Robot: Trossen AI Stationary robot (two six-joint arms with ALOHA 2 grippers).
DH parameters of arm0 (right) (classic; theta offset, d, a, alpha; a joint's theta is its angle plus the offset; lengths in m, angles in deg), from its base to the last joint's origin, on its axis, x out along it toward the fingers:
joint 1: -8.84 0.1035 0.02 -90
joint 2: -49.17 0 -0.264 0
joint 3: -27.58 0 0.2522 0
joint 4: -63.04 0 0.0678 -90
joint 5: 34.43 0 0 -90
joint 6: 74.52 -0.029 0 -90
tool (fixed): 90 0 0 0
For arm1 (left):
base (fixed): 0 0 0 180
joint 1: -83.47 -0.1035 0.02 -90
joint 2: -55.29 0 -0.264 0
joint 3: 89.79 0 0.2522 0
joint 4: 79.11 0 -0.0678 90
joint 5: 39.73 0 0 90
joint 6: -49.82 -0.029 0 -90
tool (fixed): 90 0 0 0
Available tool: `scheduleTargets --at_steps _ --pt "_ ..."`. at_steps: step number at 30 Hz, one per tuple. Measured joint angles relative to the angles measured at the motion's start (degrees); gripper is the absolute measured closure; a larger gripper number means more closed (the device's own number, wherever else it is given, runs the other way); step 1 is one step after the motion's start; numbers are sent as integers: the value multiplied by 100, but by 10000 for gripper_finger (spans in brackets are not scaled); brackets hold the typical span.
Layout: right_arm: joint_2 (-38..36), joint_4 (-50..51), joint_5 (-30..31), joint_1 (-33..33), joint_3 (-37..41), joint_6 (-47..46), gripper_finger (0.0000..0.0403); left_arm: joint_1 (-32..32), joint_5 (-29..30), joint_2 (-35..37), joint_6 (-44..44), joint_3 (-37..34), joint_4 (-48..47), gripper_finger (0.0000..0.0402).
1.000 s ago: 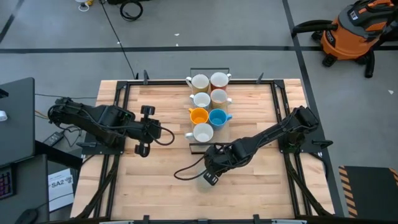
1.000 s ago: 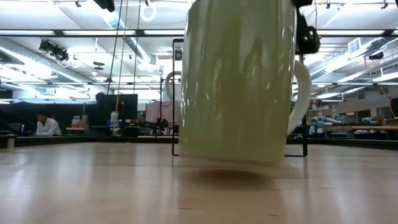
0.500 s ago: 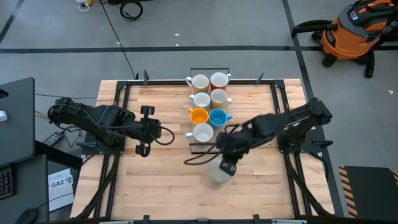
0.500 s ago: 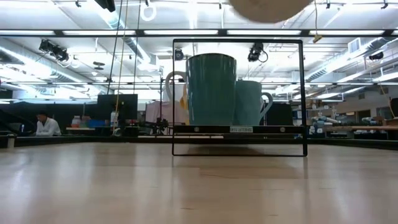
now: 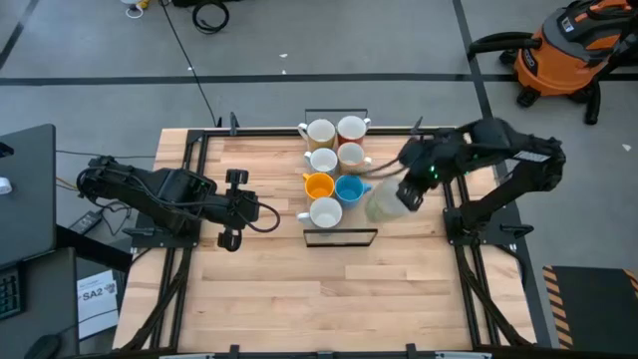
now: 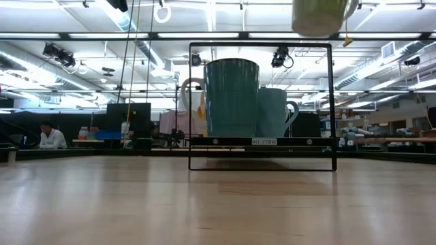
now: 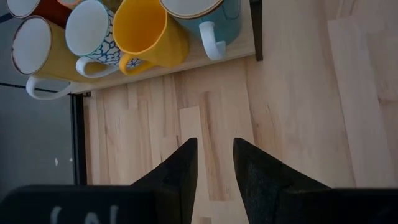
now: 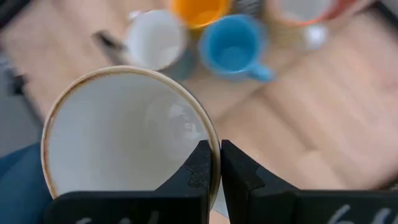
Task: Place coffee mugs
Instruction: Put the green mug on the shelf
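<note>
Two dark arms work over the wooden table (image 5: 249,289). At the high view's left, the left gripper (image 5: 232,208) hovers with its fingers (image 7: 180,168) partly apart, holding nothing. In the centre, seven ceramic mugs (image 5: 334,160) in white, tan, orange, blue and teal stand clustered on a black-framed wooden tray (image 5: 341,235). Right of them, the right gripper (image 5: 411,186) is clamped on the rim of a pale green, white-lined mug (image 5: 385,203), lifted clear of the table beside the tray's right edge.
</note>
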Motion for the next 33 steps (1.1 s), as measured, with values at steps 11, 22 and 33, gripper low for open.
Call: scheduleTargets --at_steps 11,22,33 --pt "-317 -161 447 -1105 708 917 377 -2 0 2 4 0 11 292" --pt "-342 -1373 -480 -1229 2409 1002 376 -2 2 2 147 0 11 292" --pt "-340 -2225 -941 -1225 3217 961 376 0 0 2 146 0 27 292"
